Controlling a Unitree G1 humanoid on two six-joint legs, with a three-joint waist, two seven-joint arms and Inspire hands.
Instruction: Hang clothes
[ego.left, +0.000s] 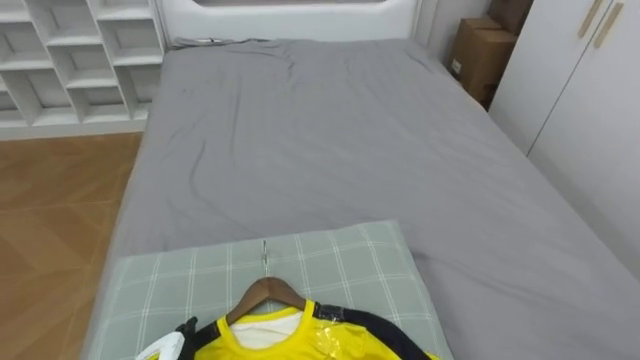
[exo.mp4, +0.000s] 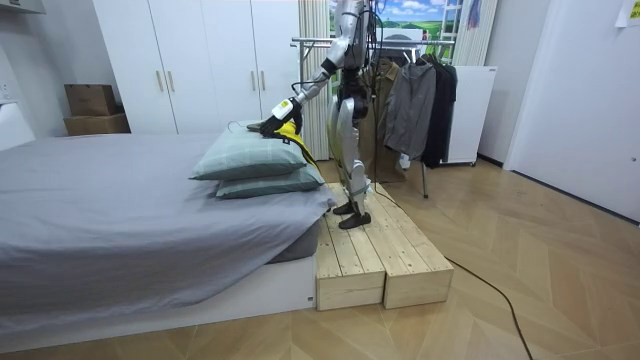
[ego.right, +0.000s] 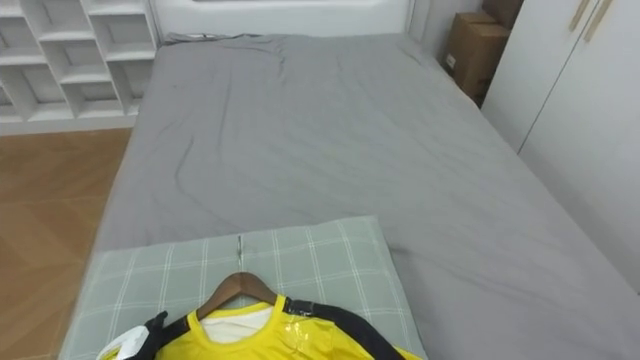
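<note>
Yellow shirt (ego.left: 290, 340) with black sleeves lies at the bottom centre of the eye views, already on a wooden hanger (ego.left: 265, 293). It rests on a green checked pillow (ego.left: 340, 260), and the hanger's metal hook (ego.left: 264, 255) lies flat, pointing up the frame. The left hand (ego.left: 160, 351) shows at the lower left edge, touching the shirt's shoulder; whether it grips the cloth or only rests there I cannot tell.

A lift by the shoulder alone would likely tip the hanger and let the shirt slide off. The pillow is the upper of 2 stacked ones and looks soft, so pressing down for a grip may sink the hook out of reach.

In the room view the clothes rack (exo.mp4: 330, 42) stands behind the robot, crowded with dark garments (exo.mp4: 420, 100). The robot stands on a narrow wooden platform (exo.mp4: 370, 250), so turning there risks a misstep off its edge. Beyond lie the grey bed (ego.left: 350, 140), white shelves (ego.left: 70, 50) upper left and a cardboard box (ego.left: 480, 55) upper right.
</note>
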